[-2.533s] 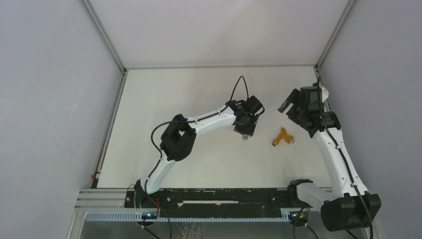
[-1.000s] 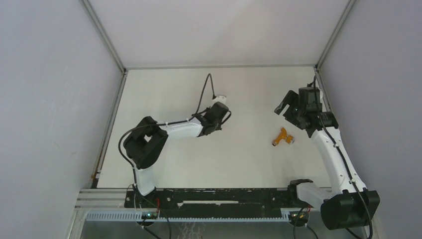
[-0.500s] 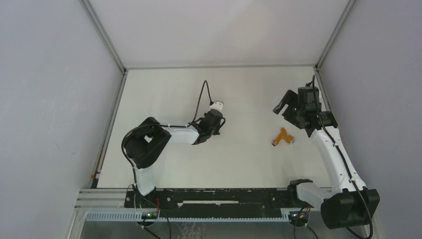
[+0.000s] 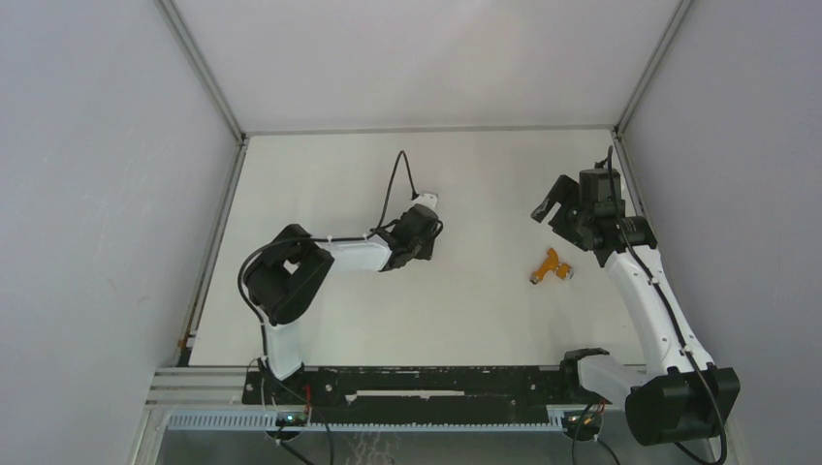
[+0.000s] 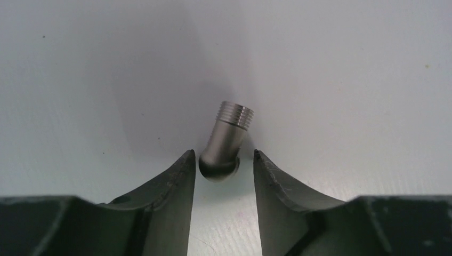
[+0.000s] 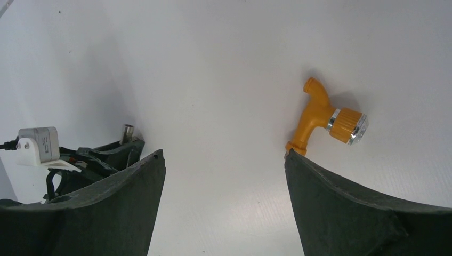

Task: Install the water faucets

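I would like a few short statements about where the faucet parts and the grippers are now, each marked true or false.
1. The orange tap body lies on the table, and no gripper holds it. True.
2. The right gripper is shut. False: its jaws stand wide open.
3. The grey metal fitting lies between the fingers of the left gripper. True.
4. The fitting is screwed into the tap body. False: they lie far apart, with the fitting at the left gripper and the tap near the right one.
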Available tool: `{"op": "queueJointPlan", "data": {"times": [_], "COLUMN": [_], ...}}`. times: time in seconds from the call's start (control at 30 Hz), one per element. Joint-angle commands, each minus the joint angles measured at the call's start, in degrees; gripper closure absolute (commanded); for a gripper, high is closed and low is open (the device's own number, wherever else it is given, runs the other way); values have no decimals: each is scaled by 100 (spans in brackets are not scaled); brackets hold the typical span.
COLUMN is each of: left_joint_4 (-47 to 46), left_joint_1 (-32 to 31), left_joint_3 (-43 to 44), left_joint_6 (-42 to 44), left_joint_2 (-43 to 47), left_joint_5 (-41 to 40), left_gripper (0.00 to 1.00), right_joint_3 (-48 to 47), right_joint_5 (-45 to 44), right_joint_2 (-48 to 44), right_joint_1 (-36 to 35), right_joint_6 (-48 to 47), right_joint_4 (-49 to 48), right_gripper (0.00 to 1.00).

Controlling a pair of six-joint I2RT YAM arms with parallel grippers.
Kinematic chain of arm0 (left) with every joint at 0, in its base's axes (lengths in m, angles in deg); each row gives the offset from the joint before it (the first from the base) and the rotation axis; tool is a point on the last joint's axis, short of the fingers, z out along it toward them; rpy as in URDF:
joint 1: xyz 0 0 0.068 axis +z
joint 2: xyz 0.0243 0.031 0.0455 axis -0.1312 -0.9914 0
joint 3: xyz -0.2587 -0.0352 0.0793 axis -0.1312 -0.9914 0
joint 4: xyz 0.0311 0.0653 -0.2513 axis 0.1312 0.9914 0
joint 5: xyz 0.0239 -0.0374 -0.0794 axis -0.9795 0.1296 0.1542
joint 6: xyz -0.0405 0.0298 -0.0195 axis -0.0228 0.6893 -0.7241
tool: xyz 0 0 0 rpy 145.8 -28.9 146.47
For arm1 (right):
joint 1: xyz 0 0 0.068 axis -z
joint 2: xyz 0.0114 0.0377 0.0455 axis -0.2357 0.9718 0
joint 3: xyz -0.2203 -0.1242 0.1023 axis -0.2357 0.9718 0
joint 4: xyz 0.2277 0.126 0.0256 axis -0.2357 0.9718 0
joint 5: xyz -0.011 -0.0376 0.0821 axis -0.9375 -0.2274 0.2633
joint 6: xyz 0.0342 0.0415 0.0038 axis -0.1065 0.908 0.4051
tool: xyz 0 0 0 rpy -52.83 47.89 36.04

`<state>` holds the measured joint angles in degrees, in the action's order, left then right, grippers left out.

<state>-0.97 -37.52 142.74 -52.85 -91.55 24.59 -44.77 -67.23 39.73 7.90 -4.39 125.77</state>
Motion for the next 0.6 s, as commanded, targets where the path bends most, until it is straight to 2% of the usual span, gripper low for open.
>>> {"op": "queueJointPlan", "data": {"times": [0.0, 0.17, 0.37, 0.57], "left_joint_4": [581, 582, 805, 1321], "left_joint_1": [-1, 0, 6, 9], "left_joint_3": [15, 16, 137, 173], "left_joint_6": [-64, -51, 91, 211], "left_joint_2": [-145, -97, 268, 1067], "left_joint_5": [488, 632, 623, 514], "left_gripper": [50, 47, 39, 33], "right_joint_3": [-6, 90, 433, 1051], "right_joint_5": [-115, -178, -403, 280], "right_joint_2": [-115, -199, -249, 15], "right_joint_1": [-49, -50, 13, 421], "right_joint_6": [46, 82, 194, 302], "right_joint_4": [-95, -125, 21, -115], "right_gripper": [11, 11, 10, 10]}}
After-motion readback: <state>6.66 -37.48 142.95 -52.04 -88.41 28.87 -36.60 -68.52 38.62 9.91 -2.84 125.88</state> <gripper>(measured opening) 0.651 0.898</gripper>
